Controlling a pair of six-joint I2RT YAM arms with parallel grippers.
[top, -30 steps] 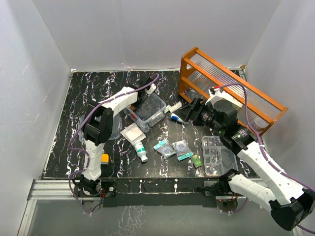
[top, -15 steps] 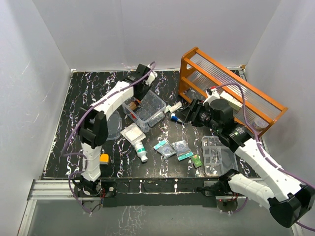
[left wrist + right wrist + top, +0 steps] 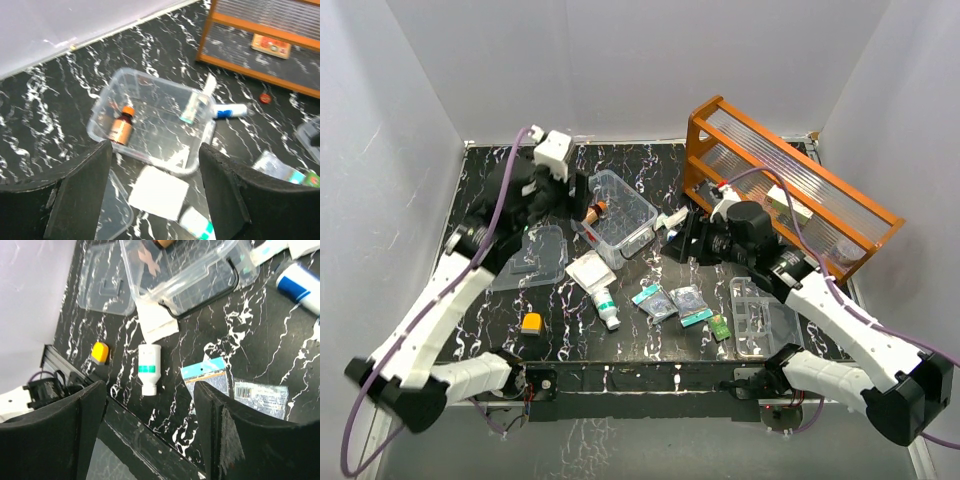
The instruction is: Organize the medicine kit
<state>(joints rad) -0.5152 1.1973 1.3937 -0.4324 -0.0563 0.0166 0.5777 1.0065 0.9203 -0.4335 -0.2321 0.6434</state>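
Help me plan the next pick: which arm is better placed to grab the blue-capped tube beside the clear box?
Right. The right claw, open, hovers by the blue-capped tube; the left claw sits across the clear box from it.

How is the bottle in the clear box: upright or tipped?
Tipped. The bottle lies on its side in the box, orange cap at one end.

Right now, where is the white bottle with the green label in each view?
Top external: white bottle lying front centre.
Left wrist: white bottle at bottom edge, partly cropped.
Right wrist: white bottle left of centre.
Shared landmark: the clear box just beyond it.
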